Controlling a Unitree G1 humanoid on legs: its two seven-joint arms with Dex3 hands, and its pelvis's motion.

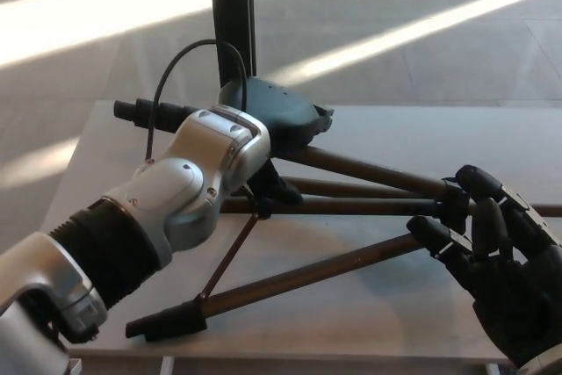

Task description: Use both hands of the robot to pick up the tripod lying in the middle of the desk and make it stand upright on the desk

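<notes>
We count one tripod (351, 217), one table (386, 129) and two hands. The tripod is dark, with three slim brown-black legs, a thin brace rod and black rubber feet. It lies flat in the middle of the table, long axis running left to right; the legs fan out toward the left, feet at that end, and converge toward the right. The left hand (277, 116) is moving down on its side over the upper leg; we cannot tell how its fingers stand. The right hand (500, 252) is half open, holding nothing, fingertips beside the converging end.
</notes>
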